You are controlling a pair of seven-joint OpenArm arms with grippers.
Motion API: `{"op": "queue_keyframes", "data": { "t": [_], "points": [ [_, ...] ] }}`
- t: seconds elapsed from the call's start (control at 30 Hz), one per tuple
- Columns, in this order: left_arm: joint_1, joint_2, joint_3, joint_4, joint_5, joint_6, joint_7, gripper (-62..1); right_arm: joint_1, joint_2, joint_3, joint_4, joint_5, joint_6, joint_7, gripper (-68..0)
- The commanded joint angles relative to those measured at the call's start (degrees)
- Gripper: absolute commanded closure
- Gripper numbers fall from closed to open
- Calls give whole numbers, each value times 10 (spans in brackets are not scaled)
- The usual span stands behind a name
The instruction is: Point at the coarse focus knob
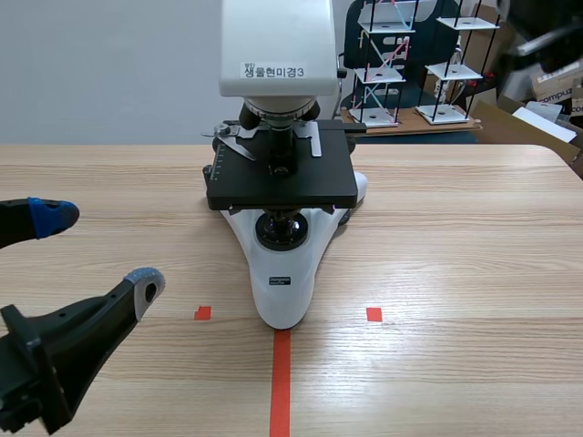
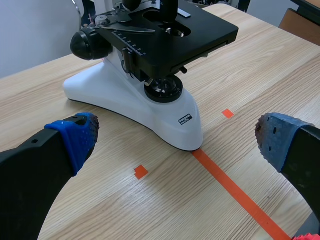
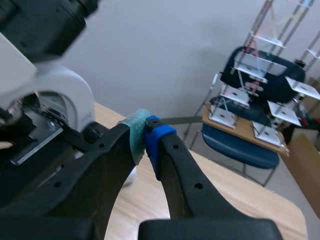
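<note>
- Task status: pointing not done yet, judging by these views. No fingertip is at or close to the coarse focus knob point(image 2: 90, 45).
- Knob location: big black knob low on the side of the microscope point(image 1: 287, 246), behind and below the stage. Clear in left wrist view; hidden by the stage in scene view.
- Left gripper point(image 1: 98, 249): fingers wide apart, holding nothing. Sits low over the table point(image 1: 455, 273), in front of and to the left of the microscope base, well apart from the knob.
- Right gripper point(image 3: 146, 135): pads pressed together, nothing between them. Arm is raised, w/ the tip up beside the microscope's upper body on its right.
- A small dark knob shows beside the right tip; can't tell which knob it is.
- Left to do: bring one tip down to the knob, prob. the closed right one.
</note>
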Motion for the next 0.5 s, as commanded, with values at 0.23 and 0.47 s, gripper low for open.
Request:
{"op": "queue_keyframes", "data": {
  "t": [0.23, 0.47],
  "points": [
    [0, 1, -2, 6, -4, -2, -8, -623, 192, -18, -118, -195, 4, -16, -29, 2],
    [0, 1, -2, 6, -4, -2, -8, -623, 305, -76, -162, -357, 4, 58, -77, 2]
  ]
}}
